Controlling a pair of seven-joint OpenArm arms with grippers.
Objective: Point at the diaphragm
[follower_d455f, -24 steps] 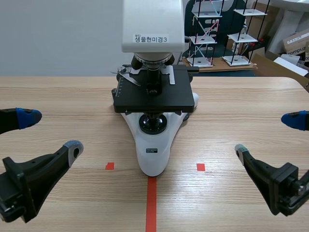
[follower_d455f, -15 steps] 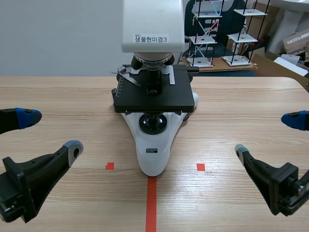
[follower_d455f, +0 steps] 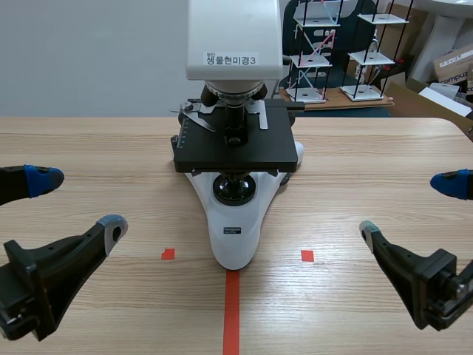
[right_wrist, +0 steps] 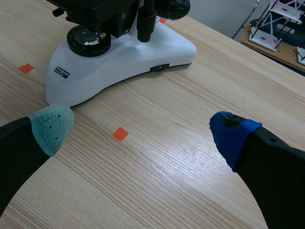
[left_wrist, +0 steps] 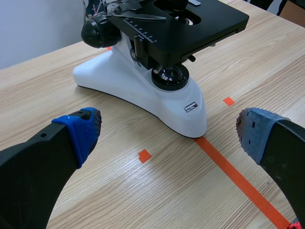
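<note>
Nothing has moved since the earlier frames: both arms and every object on the table lie exactly as they did. Standing at the middle of the light wooden table (follower_d455f: 369,163) is the white-bodied laboratory microscope (follower_d455f: 235,238), its base running toward the near edge over the red tape line and its white head rising out of the scene's top. Its flat black square stage (follower_d455f: 236,151) spreads across the middle of the body, with metal slide clips on its far side. Directly under that stage is the diaphragm (follower_d455f: 236,176), a dark part sitting just above the round black light lens (follower_d455f: 235,191) set in the base; it is in shade and little of it shows. At near left, the left gripper (follower_d455f: 78,200) is held well above the table with its two fingers spread wide and nothing between them, well apart from the microscope. At near right, the right gripper (follower_d455f: 409,206) mirrors it, fingers likewise spread wide and holding nothing, also well apart from the base. Beyond the far right edge stand black wire shelf models (follower_d455f: 318,52) and a cardboard box (follower_d455f: 452,63).
</note>
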